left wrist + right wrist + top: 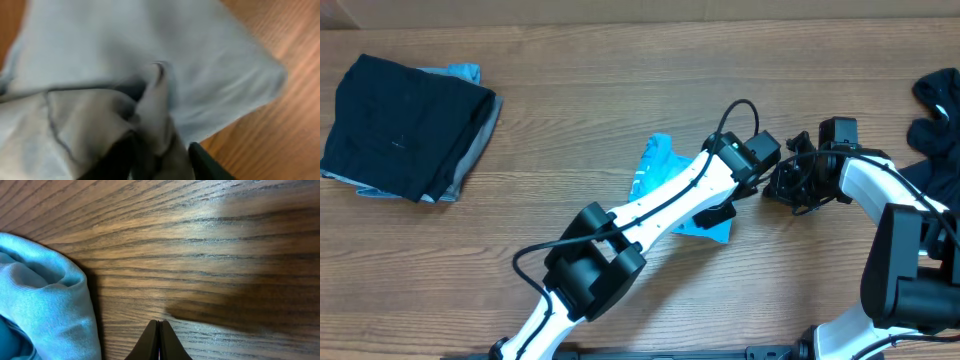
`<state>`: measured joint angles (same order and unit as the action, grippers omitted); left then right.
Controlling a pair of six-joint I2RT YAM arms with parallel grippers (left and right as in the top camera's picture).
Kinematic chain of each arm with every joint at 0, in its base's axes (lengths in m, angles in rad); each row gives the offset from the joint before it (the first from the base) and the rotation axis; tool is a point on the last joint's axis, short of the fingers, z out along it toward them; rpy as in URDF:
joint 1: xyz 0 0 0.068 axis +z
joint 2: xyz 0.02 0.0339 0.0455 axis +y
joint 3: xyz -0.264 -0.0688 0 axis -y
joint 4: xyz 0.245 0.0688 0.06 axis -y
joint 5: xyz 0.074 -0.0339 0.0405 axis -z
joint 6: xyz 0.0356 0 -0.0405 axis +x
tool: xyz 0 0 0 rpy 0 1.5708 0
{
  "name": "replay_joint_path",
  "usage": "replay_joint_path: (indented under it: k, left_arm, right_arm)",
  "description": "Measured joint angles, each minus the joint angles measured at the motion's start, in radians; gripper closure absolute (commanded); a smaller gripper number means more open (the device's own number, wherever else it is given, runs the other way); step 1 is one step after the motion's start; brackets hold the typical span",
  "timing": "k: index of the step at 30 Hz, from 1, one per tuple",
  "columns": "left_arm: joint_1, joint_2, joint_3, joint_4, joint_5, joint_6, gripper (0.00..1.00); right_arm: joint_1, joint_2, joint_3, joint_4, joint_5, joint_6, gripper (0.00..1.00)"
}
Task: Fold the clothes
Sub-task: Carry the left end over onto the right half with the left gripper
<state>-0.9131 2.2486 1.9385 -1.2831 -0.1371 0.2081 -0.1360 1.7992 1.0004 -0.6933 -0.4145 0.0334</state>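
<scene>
Presently mid-fold: left claw (162, 157) straddles a T-shirt (200, 65) pleat, grip indeterminate; right claw (159, 332), shut and empty, likely must reopen next

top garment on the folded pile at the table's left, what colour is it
The top garment is black, best seen in the overhead view.

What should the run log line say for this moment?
left gripper: in light blue T-shirt, grip unclear; right gripper: shut, empty, beside T-shirt; folded dark stack: far left
</scene>
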Motion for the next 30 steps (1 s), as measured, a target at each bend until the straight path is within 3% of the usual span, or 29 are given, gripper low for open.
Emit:
replay_joint_path:
  k: [2, 6, 8, 13, 16, 18, 23, 30]
  left_arm:
    - [-0.001, 0.001, 0.010, -0.005, 0.042, 0.011, 0.38]
    - [-0.002, 0.001, 0.107, -0.042, 0.093, 0.031, 0.25]
    - [-0.001, 0.002, 0.205, -0.077, 0.102, 0.027, 0.00]
    - [0.044, 0.000, 0.500, -0.240, 0.092, -0.155, 0.00]
    - [0.175, -0.004, 0.555, -0.358, 0.132, -0.307, 0.00]
    - [0.273, -0.003, 0.537, -0.375, 0.177, -0.370, 0.00]
    - [0.418, -0.003, 0.423, -0.365, 0.300, -0.445, 0.11]
    - [0.407, -0.003, 0.319, -0.334, 0.380, -0.457, 0.11]
  right_arm:
    - [0.000, 0.000, 0.000, -0.003, 0.000, 0.000, 0.96]
    - [0.000, 0.000, 0.000, -0.006, 0.000, 0.000, 0.95]
    - [0.000, 0.000, 0.000, -0.006, 0.000, -0.002, 0.91]
    - [0.000, 0.000, 0.000, -0.017, 0.019, -0.005, 0.83]
    - [0.000, 0.000, 0.000, -0.026, 0.029, -0.008, 0.74]
    - [0.000, 0.000, 0.000, -0.026, 0.030, -0.006, 0.71]
    - [0.000, 0.000, 0.000, -0.025, 0.030, -0.007, 0.68]
    - [0.000, 0.000, 0.000, -0.028, 0.030, -0.008, 0.67]
